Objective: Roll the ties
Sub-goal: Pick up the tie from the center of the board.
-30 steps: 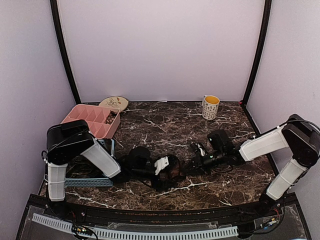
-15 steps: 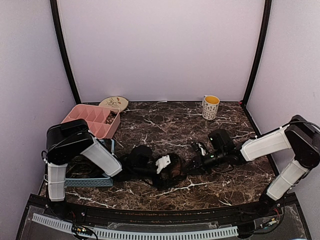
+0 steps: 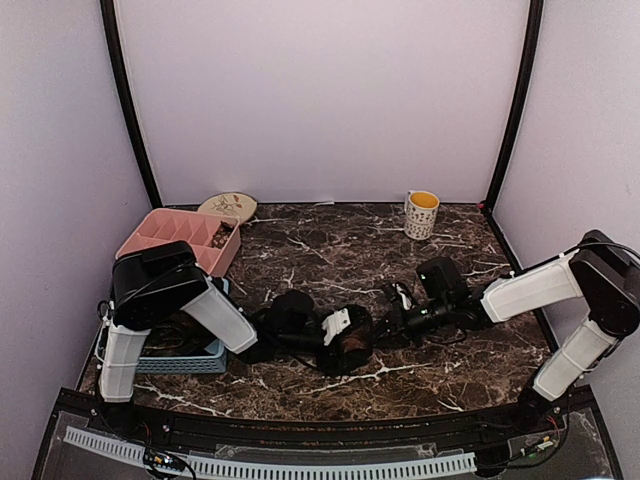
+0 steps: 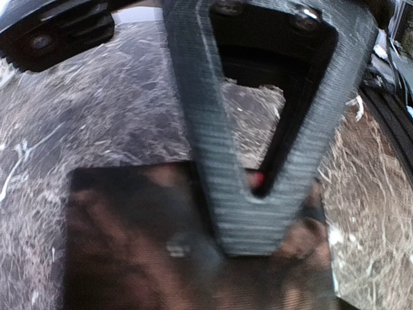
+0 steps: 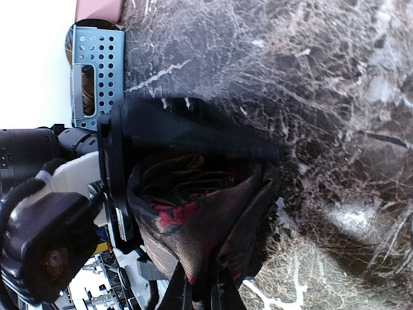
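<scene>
- Where pinched shut at 6 o'clock of the right wrist view, clamps a fold of the tie (image 5: pixel 187 213) in the right gripper (image 5: pixel 201 292), thin tips together on the dark, red-patterned cloth. Judged an anchor hold, to stop the wound layers springing loose.
- Brackets the same tie from its 9 o'clock side in the top view with the left gripper (image 3: pixel 352 340), jaws set wide.
- Lays one black finger (image 5: pixel 193 135) along the coil's 12 o'clock flank in the right wrist view, likely as a wall to steady or roll against.
- Cannot tell whether that wide pair squeezes the cloth or merely stands around it, with the second finger hidden behind the coil.
- Gives, from the left wrist, only a blurred finger over smeared brownish fabric, perhaps the tie's outer wrap.
- Sets the tie near 6 o'clock of the marble table (image 3: pixel 330 250), between the two wrists, where both arms reach it without stretching.
- Cannot say whether it rests on the marble or hangs just above.
- Leaves unclear how much loose tail is yet to be wound, since no view shows a free strip.
- Farther out at 8 o'clock, tucks a blue basket (image 3: pixel 175 365) half under the left arm (image 3: pixel 215 315), contents cut off.
- At 10 o'clock, shows a pink tray (image 3: pixel 165 228) with something dark in its compartment nearest the table's middle, too small to name.
- Parks a plate (image 3: pixel 228 206) at 11 o'clock and a mug (image 3: pixel 421 213) at 1 o'clock, well apart from the work.
</scene>
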Available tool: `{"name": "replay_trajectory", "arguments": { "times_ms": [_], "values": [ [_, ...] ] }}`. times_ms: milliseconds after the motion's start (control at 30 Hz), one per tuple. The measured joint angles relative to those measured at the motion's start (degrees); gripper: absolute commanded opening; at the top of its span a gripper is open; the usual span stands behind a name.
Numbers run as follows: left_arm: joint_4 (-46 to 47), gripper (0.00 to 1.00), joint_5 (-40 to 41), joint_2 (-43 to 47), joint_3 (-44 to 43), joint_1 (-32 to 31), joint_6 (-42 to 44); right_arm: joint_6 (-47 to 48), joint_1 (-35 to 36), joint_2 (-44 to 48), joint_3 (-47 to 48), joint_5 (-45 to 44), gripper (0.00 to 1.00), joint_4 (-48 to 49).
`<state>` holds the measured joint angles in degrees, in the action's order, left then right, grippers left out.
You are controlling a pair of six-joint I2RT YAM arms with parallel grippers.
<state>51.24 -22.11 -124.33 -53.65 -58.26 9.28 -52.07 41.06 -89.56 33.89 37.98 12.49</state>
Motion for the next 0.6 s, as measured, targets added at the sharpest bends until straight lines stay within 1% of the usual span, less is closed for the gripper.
{"name": "replay_trajectory", "arguments": {
  "times_ms": [67, 133, 167, 200, 233, 267, 300, 333, 367, 400, 433, 467, 500, 600],
  "values": [
    [0.2, 0.42, -0.3, 0.0, 0.0, -0.1, 0.1, -0.3, 0.0, 0.0, -0.1, 0.2, 0.00, 0.8],
    [0.4, 0.26, -0.6, 0.0, 0.3, -0.2, 0.5, -0.6, 0.0, 0.0, -0.3, 0.4, 0.00, 1.3],
    [0.7, 0.21, -0.7, 0.0, 0.6, -0.2, 0.8, -0.7, 0.0, 0.0, -0.3, 0.5, 0.00, 1.5],
    [1.1, 0.19, -0.8, 0.0, 0.9, -0.2, 0.9, -0.8, 0.0, 0.0, -0.5, 0.7, 0.00, 1.7],
    [1.4, 0.20, -0.8, 0.0, 1.1, -0.2, 1.3, -0.9, 0.1, 0.0, -0.5, 0.9, 0.00, 1.9],
    [1.4, 0.24, -0.7, 0.2, 1.4, -0.2, 1.5, -0.9, 0.1, 0.0, -0.7, 1.1, 0.00, 2.0],
    [1.4, 0.35, -0.7, 0.3, 1.5, -0.2, 1.7, -0.9, 0.2, 0.0, -0.9, 1.2, 0.00, 2.3],
    [1.3, 0.50, -0.6, 0.5, 1.7, -0.3, 1.8, -1.0, 0.2, 0.0, -1.0, 1.3, 0.00, 2.6],
    [1.3, 0.60, -0.4, 0.6, 1.8, -0.4, 1.9, -1.0, 0.2, 0.0, -1.2, 1.3, 0.00, 2.9],
    [1.2, 0.73, -0.2, 0.8, 2.0, -0.4, 2.1, -1.0, 0.2, 0.0, -1.4, 1.4, 0.00, 3.1],
    [1.2, 0.88, 0.2, 1.2, 2.5, -0.4, 2.0, -1.0, 0.2, 0.0, -1.6, 1.5, 0.00, 3.3],
    [1.2, 0.95, 0.6, 1.8, 3.2, -0.4, 1.9, -1.0, 0.1, 0.0, -1.7, 1.5, 0.00, 3.4],
    [1.1, 0.98, 1.2, 2.4, 3.9, -0.4, 1.6, -1.0, 0.1, 0.0, -2.0, 1.4, 0.00, 3.4],
    [1.6, 0.99, 3.4, 5.2, 7.2, -0.4, 0.0, -1.0, -0.2, 0.0, -2.4, 1.5, 0.00, 3.6]
  ]
}}
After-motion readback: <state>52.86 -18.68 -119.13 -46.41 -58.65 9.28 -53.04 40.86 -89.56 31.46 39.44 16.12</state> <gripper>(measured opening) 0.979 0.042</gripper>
